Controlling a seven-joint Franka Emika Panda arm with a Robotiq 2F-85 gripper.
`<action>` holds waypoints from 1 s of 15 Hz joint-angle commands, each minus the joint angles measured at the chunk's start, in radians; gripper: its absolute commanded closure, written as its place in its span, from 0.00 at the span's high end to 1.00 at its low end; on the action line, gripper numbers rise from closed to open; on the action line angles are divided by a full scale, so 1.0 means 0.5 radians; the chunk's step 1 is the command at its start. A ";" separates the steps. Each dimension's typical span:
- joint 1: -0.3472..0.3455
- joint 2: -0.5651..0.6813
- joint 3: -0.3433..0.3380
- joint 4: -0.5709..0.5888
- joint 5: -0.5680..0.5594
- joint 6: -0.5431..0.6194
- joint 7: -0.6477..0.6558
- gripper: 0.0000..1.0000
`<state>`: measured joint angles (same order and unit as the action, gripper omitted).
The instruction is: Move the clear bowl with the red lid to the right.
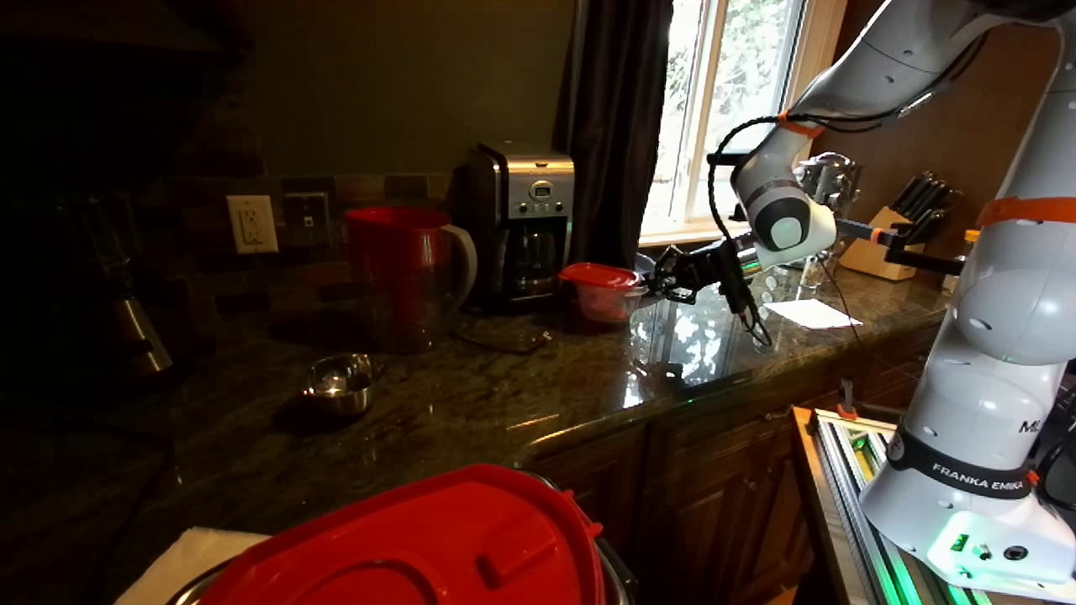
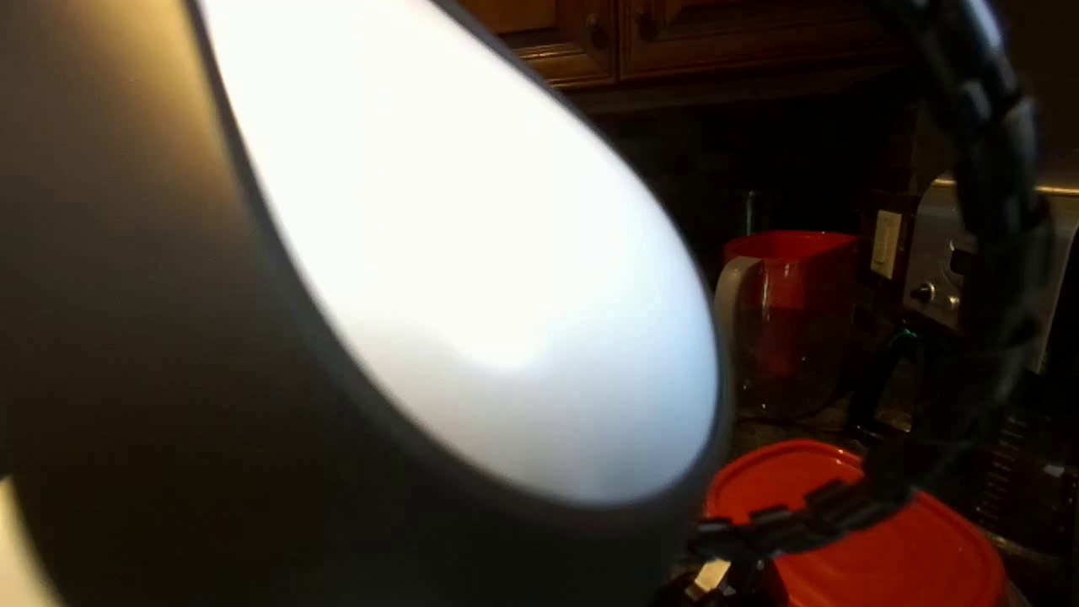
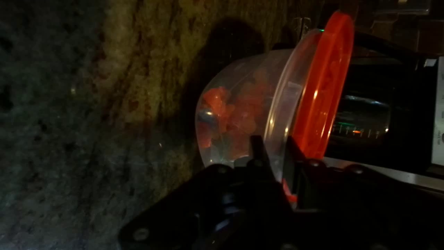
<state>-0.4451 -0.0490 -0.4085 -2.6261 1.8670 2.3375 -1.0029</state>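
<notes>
Grips the clear bowl at its rim with the claw, under the red lid, near the coffee maker; unclear whether touching the counter.

Clear bowl, red lid atop, reddish inside

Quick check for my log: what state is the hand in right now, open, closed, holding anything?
Hand: closed, holding the clear bowl with the red lid by its edge.
</notes>
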 commanded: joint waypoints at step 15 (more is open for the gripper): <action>0.140 -0.783 0.397 -0.252 -0.123 0.545 -0.282 1.00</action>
<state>-0.4023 -0.3112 -0.2786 -2.6771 1.8646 2.5888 -1.1405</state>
